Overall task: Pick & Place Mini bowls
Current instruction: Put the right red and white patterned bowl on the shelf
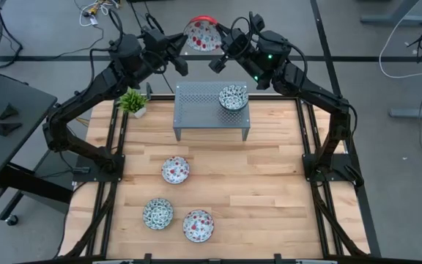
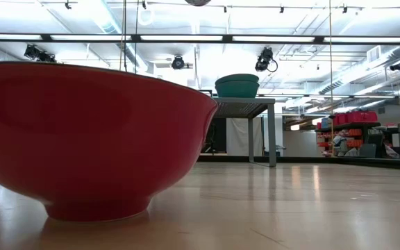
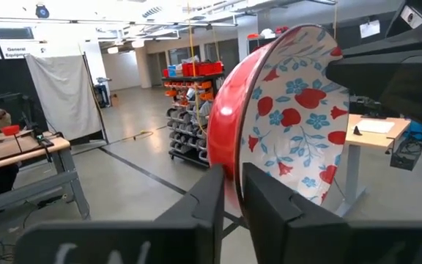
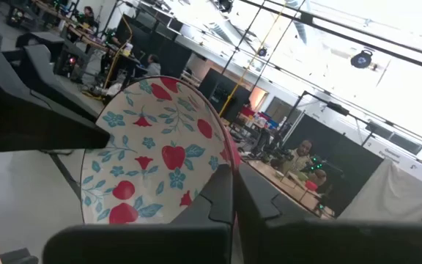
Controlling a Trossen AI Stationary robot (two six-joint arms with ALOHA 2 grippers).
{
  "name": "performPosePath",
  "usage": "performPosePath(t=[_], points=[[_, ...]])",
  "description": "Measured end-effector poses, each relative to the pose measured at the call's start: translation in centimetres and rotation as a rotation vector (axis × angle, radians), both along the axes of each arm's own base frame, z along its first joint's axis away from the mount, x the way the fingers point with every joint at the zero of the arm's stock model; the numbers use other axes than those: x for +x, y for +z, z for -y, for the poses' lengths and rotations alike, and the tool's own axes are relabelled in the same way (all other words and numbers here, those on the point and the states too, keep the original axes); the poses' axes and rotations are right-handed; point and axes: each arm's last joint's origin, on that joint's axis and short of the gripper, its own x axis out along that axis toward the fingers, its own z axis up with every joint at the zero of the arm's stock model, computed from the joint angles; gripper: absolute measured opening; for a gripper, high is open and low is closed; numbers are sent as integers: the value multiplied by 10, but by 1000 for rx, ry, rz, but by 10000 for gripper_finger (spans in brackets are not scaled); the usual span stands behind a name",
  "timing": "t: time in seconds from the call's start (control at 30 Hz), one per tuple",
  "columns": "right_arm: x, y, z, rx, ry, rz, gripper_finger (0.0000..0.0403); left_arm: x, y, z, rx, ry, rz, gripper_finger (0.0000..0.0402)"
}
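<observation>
While both arms meet above the table's (image 1: pixel 269 183) far edge | red-flowered mini bowl (image 1: pixel 202 34) aloft between them; right claw (image 4: pixel 233 192) clenched on its rim; left claw (image 3: pixel 233 192) slightly open around rim, grip uncertain | stiff, glazed, likely slippery, breakable; hold by rim

The setting is presenting itself as a large open robotics lab or workshop. Ceiling rails with mounted lights (image 2: pixel 178 63) are running overhead, and cables (image 1: pixel 97 10) are trailing across the grey floor (image 1: pixel 42 29). Red storage bins on racks (image 3: pixel 193 70) are standing in the background (beside a hanging grey curtain (image 3: pixel 61 92)). People are sitting at distant equipment benches (image 4: pixel 302 158).
</observation>
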Motion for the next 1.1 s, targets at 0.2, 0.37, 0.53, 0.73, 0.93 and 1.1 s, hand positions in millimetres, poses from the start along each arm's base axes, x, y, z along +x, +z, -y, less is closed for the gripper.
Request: performPosePath(t=[0.2, 0.37, 0.53, 0.73, 0.93, 1.1], points=[[0, 0, 0, -2, 17, 6, 1, 0, 0, 0, -1, 0, 3, 68], [0, 1, -1, -4, 27, 8, 0, 0, 0, 0, 3, -2, 4, 41], [1, 1, -2, -6, 45, 5, 0, 0, 1, -1, 2, -1, 9, 12], [1, 1, -1, -8, 53, 5, 0, 0, 1, -1, 1, 4, 7, 9], [1, 1, -1, -9, 57, 6, 21, 0, 0, -1, 3, 4, 3, 9], [1, 1, -2, -10, 60, 8, 63, 0, -1, 0, 3, -1, -10, 8]])
